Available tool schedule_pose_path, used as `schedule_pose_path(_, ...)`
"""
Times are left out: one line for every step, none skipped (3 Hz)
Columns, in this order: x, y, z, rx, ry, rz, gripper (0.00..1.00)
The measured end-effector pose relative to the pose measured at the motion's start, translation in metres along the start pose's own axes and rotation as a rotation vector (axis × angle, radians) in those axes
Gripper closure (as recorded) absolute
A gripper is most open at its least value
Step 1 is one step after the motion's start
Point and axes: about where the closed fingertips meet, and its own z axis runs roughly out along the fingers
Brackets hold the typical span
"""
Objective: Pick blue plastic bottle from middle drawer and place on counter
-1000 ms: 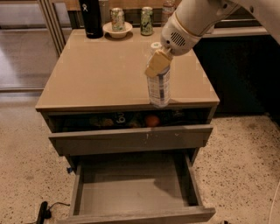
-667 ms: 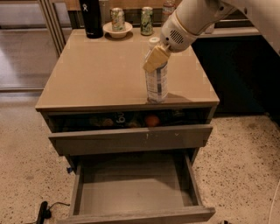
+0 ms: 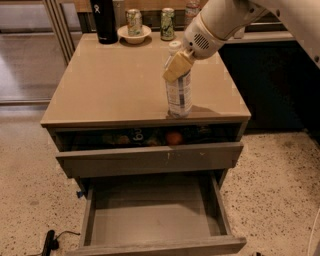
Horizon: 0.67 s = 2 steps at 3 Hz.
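Note:
The blue plastic bottle (image 3: 179, 92), clear with a white cap and pale label, stands upright on the tan counter (image 3: 115, 80) near its front right edge. My gripper (image 3: 176, 62) comes down from the upper right on a white arm. Its tan fingers (image 3: 178, 66) are closed around the bottle's neck and shoulder, just under the cap. The middle drawer (image 3: 150, 222) is pulled wide open below, and its grey floor is bare.
The drawer above (image 3: 150, 157) is slightly open, with an orange (image 3: 173, 138) and cans inside. At the counter's back stand a black flask (image 3: 102, 20), a white bowl holding a can (image 3: 134, 30), another can (image 3: 167, 23) and a ribbed clear bottle (image 3: 192, 11). A black cable (image 3: 50, 241) lies on the speckled floor.
The gripper has carried the bottle slightly back from the counter's front edge; the bottle's base now rests on the counter top. The drawers have not moved.

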Motion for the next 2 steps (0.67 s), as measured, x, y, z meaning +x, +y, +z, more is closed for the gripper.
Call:
schedule_pose_path(-0.0012,-0.0063,0.0006,0.0,-0.023,0.021,1.0)
schedule_pose_path(-0.0086,-0.016,-0.0008,0.004,-0.062,0.037,1.0)
